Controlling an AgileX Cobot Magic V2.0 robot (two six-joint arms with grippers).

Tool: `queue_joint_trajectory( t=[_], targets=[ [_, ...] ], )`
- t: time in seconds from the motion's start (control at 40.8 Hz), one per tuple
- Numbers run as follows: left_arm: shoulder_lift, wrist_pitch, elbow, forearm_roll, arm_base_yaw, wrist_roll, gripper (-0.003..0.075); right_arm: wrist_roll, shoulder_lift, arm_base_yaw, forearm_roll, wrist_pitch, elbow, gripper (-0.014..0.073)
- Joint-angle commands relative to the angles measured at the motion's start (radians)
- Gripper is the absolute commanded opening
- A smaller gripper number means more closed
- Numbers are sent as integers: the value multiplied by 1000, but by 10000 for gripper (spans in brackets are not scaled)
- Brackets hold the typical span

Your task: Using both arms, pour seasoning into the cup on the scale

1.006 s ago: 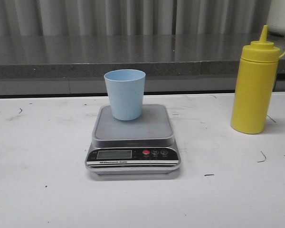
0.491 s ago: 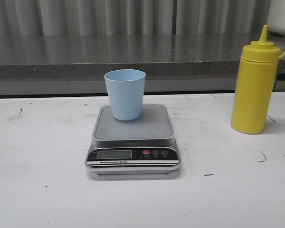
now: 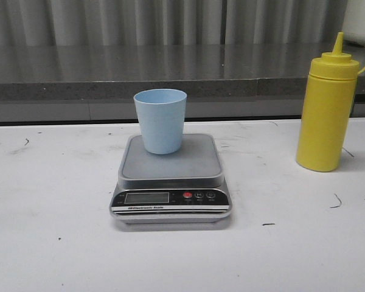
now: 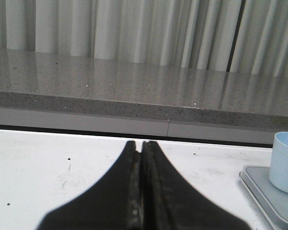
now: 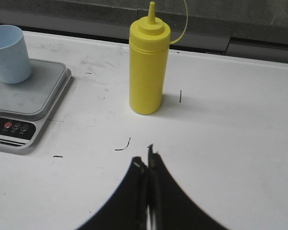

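Seasoning (image 3: pixel 326 109): upright right of scale (image 3: pixel 170 176), cup (image 3: pixel 160 120) on platform. Soft, likely slippery plastic; I'd grip mid-body, gently. Left gripper (image 4: pixel 141 148) and right gripper (image 5: pixel 147 163) both closed, empty.

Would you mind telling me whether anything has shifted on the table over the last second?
Nothing visibly changed. The blue cup stays on the scale, the yellow bottle stands untouched to its right, and neither arm has entered the front view.

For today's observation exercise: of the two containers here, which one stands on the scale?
The light blue cup stands on the scale. The yellow seasoning bottle stands on the bare table, off to the right.
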Motion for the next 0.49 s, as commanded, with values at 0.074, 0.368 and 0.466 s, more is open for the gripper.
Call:
queue_joint_trajectory(
  t=[0.074, 0.368, 0.466],
  targets=[
    [-23, -80, 14, -9, 3, -4, -20, -11, -70, 1, -34, -204, 93, -112],
    [-23, -80, 14, -9, 3, -4, -20, -10, -287, -10, -33, -636, 468, -112],
    [-23, -80, 14, -9, 3, -4, -20, -10, -308, -33, -33, -727, 537, -112]
  ],
)
